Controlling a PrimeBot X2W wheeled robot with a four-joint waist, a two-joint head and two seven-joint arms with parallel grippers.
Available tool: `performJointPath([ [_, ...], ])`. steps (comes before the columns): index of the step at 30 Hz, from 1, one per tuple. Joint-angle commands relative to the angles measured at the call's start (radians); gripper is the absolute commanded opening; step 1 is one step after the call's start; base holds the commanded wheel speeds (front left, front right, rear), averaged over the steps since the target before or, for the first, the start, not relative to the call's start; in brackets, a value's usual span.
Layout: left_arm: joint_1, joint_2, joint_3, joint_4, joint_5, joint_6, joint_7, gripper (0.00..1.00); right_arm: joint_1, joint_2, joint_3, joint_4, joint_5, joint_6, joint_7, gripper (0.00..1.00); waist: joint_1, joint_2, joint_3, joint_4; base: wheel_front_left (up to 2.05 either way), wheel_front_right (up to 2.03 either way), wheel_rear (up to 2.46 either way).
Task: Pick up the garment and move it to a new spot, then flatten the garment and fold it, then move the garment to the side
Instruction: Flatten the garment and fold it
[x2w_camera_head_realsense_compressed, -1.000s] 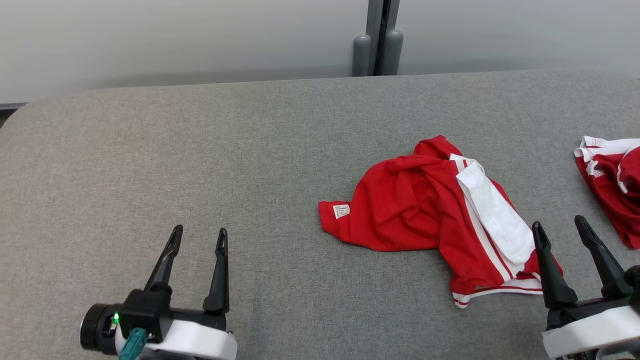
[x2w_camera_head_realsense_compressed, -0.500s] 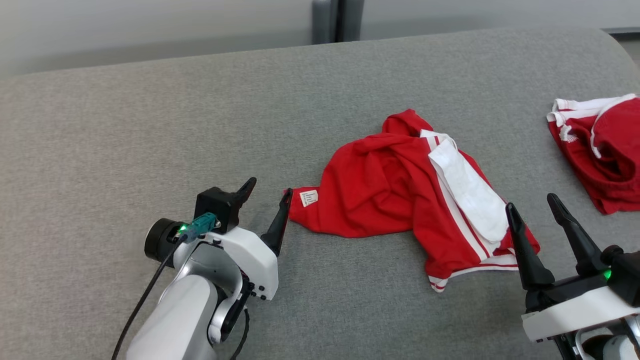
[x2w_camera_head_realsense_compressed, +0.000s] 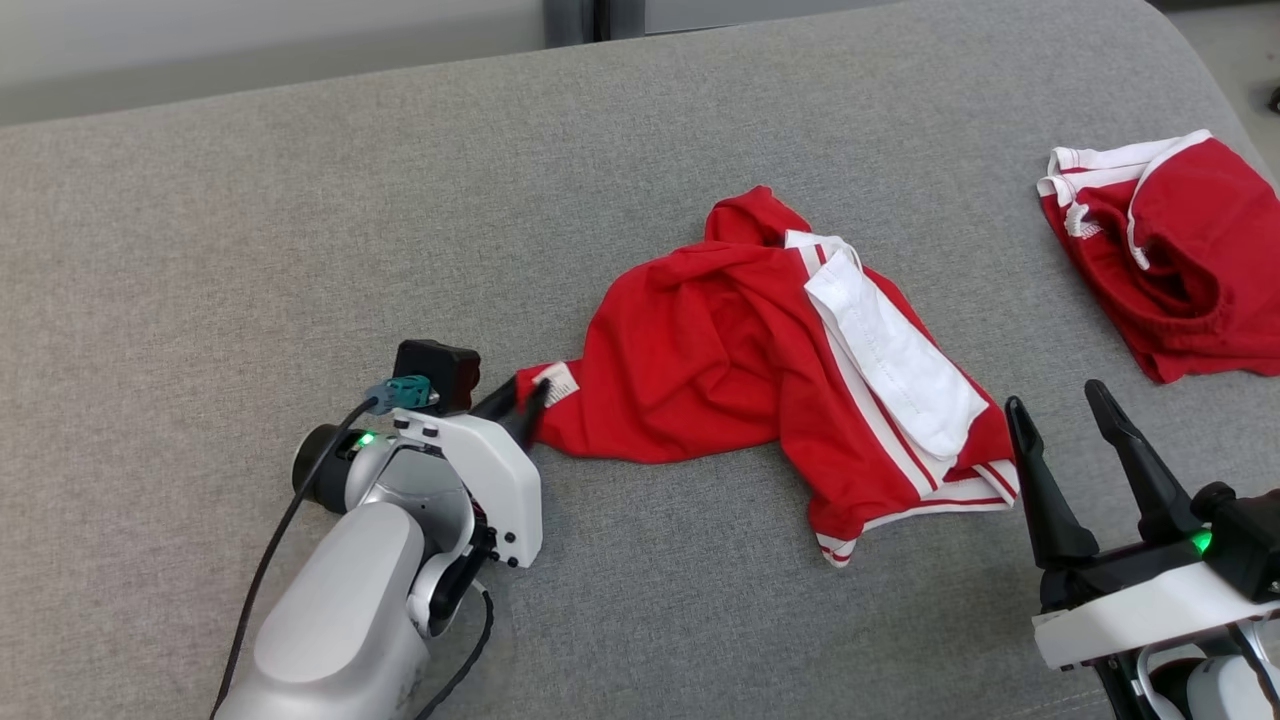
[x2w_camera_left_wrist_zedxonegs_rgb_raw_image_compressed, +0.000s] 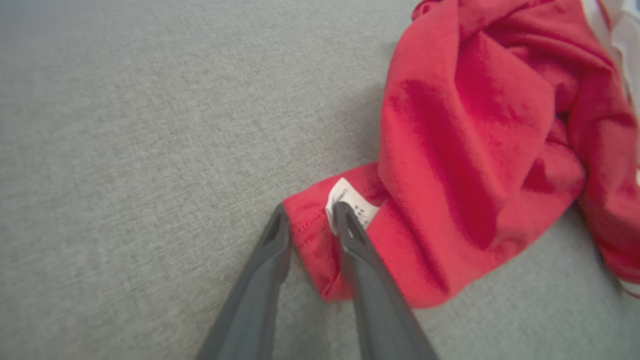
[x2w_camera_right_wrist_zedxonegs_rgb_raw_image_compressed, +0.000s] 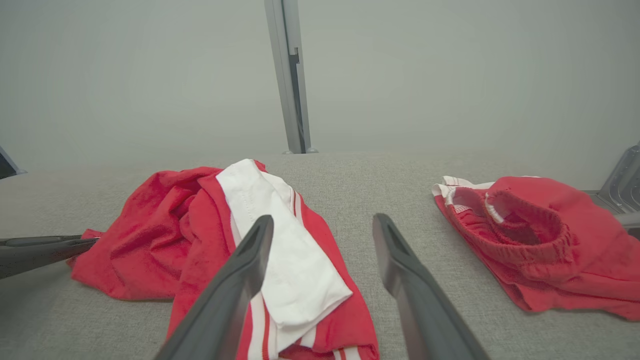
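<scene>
Left gripper (x2w_camera_head_realsense_compressed: 527, 403) narrowed onto the near corner of the garment (x2w_camera_head_realsense_compressed: 720, 360), with red cloth pinched between the two fingers, right by the white label (x2w_camera_left_wrist_zedxonegs_rgb_raw_image_compressed: 350, 202). From that pinch, spreads away ahead and across toward the right gripper (x2w_camera_head_realsense_compressed: 1055, 394) as a crumpled heap on the gray table (x2w_camera_head_realsense_compressed: 300, 200), long axis roughly along the line from one gripper to the other. Right gripper wide open and empty, hanging just short of the far end, where the white panel (x2w_camera_head_realsense_compressed: 890, 350) and stripes lie (close, not touching).

Left arm on the cloth, then, and right arm near the opposite end. By judgement, a lift from the left corner alone would trail the rest behind unless the striped end is taken too.

Left wrist view gives the grip itself: hem between the fingers, label against the inner one. Head view adds what that misses — the whole spread of the heap, plus a second red piece (x2w_camera_head_realsense_compressed: 1180, 260) well off beyond the right gripper.
</scene>
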Motion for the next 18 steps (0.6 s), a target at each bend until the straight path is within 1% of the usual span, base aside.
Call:
performJointPath([
  [1,-0.014,0.008,0.008,0.003,-0.004,0.0,-0.014,0.0,-0.012,-0.001,-0.005,-0.001,0.004,0.0,-0.007,1.0,0.0,0.0,-0.001,0.0,0.0,0.0,0.0],
  [4,0.008,0.009,0.029,-0.025,-0.012,0.017,-0.074,0.0,-0.008,-0.001,-0.016,0.001,0.002,0.0,-0.01,1.0,0.0,0.0,-0.008,0.006,0.0,0.0,0.0],
  [7,0.052,0.015,0.056,-0.088,-0.012,0.053,-0.149,0.0,0.005,0.003,-0.026,0.002,-0.002,0.0,-0.01,1.0,0.0,0.0,-0.02,0.019,0.0,0.0,0.0],
  [11,0.143,0.026,0.094,-0.228,-0.013,0.111,-0.225,0.0,0.023,0.003,-0.045,-0.003,-0.005,0.0,-0.004,1.0,0.0,0.0,-0.038,0.051,0.0,0.0,0.0],
  [15,0.264,0.046,0.13,-0.392,-0.007,0.178,-0.27,0.0,0.034,-0.003,-0.053,-0.016,-0.01,0.0,0.008,1.0,0.0,0.0,-0.053,0.086,0.0,0.0,0.0],
  [16,0.264,0.046,0.13,-0.392,-0.007,0.178,-0.27,0.0,0.034,-0.003,-0.053,-0.016,-0.01,0.0,0.008,1.0,0.0,0.0,-0.053,0.086,0.0,0.0,0.0],
  [17,0.328,0.053,0.152,-0.476,-0.004,0.215,-0.293,0.0,0.04,-0.006,-0.06,-0.021,-0.013,0.0,0.014,1.0,0.0,0.0,-0.058,0.107,0.0,0.0,0.0],
  [18,0.359,0.057,0.164,-0.516,-0.001,0.234,-0.302,0.0,0.042,-0.008,-0.063,-0.026,-0.015,0.0,0.018,1.0,0.0,0.0,-0.059,0.117,0.0,0.0,0.0],
])
